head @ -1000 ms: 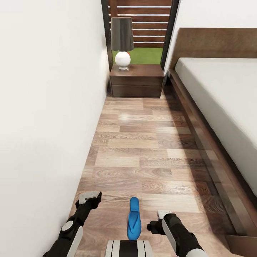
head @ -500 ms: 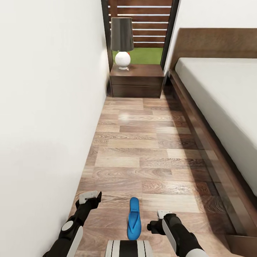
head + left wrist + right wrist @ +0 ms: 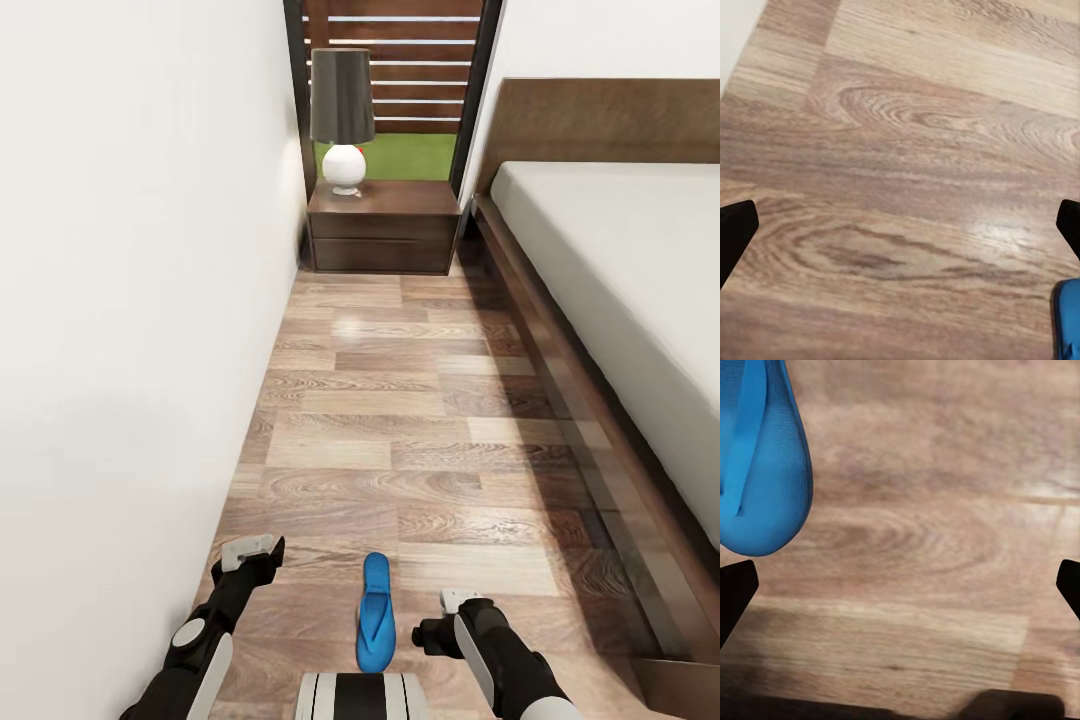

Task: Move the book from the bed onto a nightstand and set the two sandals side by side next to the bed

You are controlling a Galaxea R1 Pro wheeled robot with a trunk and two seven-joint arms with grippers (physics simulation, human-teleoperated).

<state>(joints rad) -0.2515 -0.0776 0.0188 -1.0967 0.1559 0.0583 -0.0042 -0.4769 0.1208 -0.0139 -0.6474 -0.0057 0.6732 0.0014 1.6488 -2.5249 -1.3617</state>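
Between white wall and the low grey-mattressed, dark-wood bed [image 3: 620, 300], head view: one bright blue flip-flop sandal [image 3: 375, 612] lay on the wood-plank floor [image 3: 400, 420], between left gripper [image 3: 250, 551] and right gripper [image 3: 447, 612], untouched. A dark-brown two-drawer nightstand [image 3: 384, 228] stood far ahead, bookless.

Left wrist view: fingers spread wide over bare floor, sandal at the edge.

Right wrist view: fingers spread, empty; sandal [image 3: 761, 457] nearby. Judged: nothing visibly finished yet.
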